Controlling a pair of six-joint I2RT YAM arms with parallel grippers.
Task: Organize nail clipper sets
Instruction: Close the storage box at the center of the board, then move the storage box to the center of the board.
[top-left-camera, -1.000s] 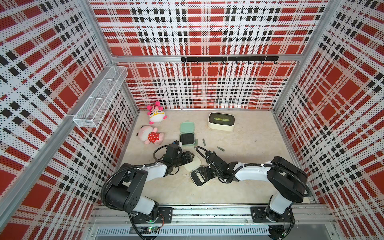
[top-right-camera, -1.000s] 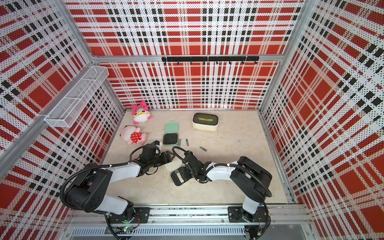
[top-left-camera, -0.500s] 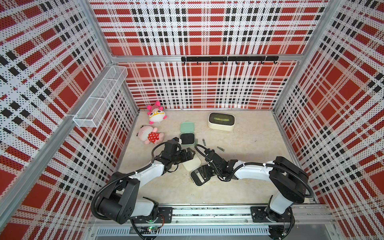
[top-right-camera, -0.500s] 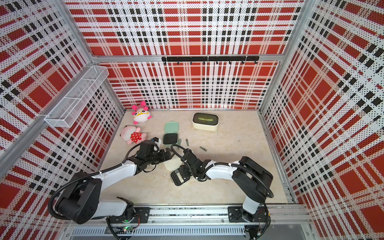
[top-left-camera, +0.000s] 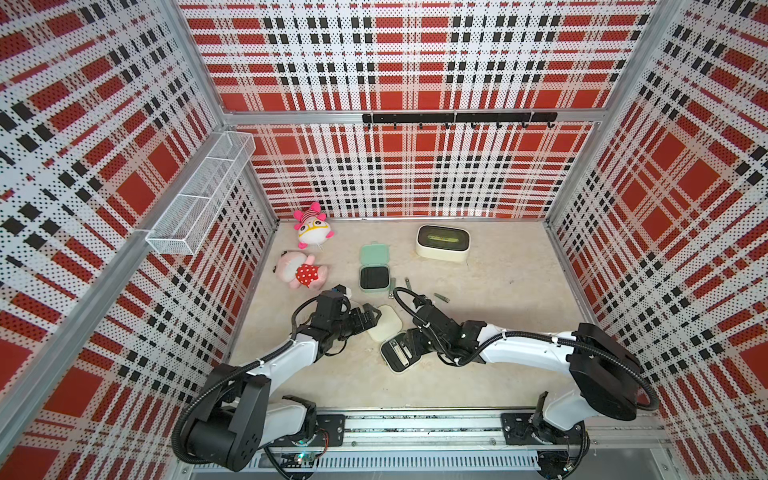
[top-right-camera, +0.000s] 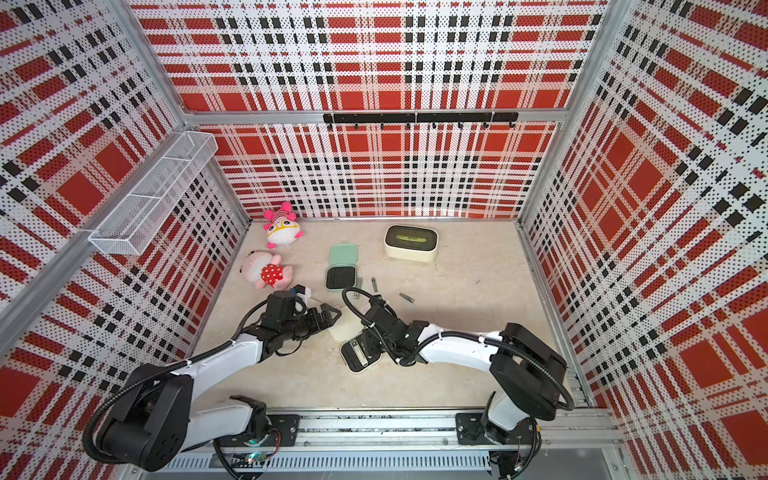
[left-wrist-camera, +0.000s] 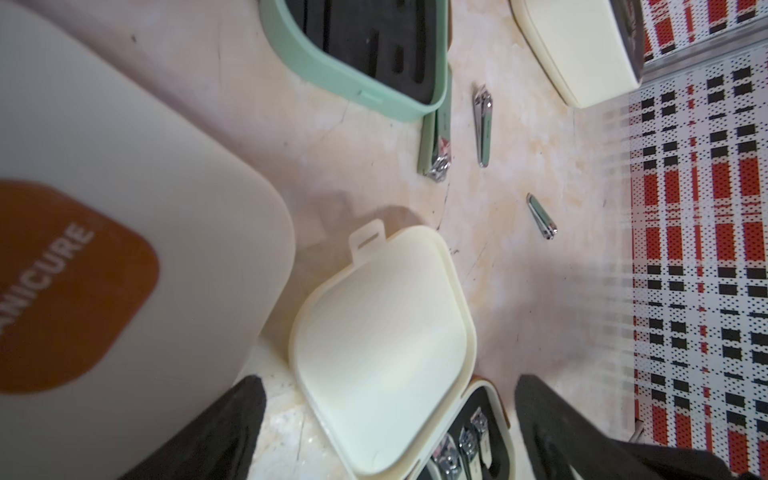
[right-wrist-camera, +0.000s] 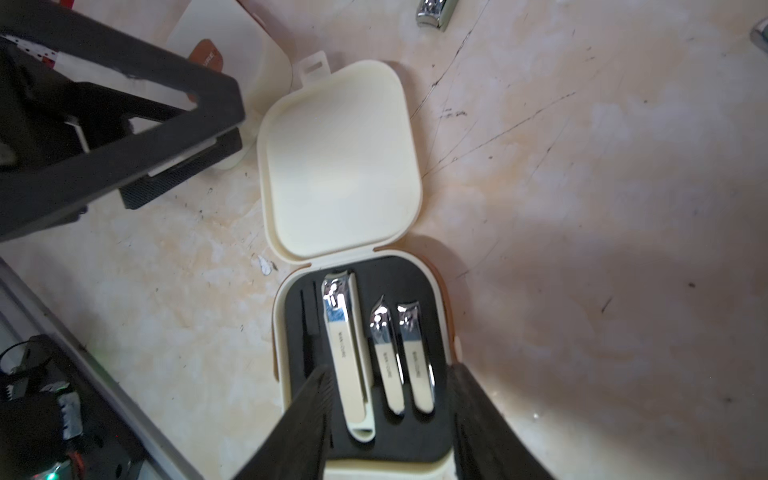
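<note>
Evidently we are closing up the open cream case (right-wrist-camera: 279, 332), near centre, its three clippers (right-wrist-camera: 340, 332) seated.
Our right gripper (right-wrist-camera: 388, 369) hovers above that case, its jaws half open and not gripping it. Our left gripper (left-wrist-camera: 388, 378) hangs spread wide and empty just left of the flat lid (left-wrist-camera: 382, 332), well placed to fold it shut. A shut cream case (left-wrist-camera: 124, 208) sits just beside the lid, close by that gripper, crowding its reach. Farther off lies the mint case (top-left-camera: 361, 277), open with bare slots, three loose clippers (left-wrist-camera: 482, 124) just right of it; a box (top-left-camera: 442, 253) and two toys (top-left-camera: 313, 226) lie far, out of our way.
</note>
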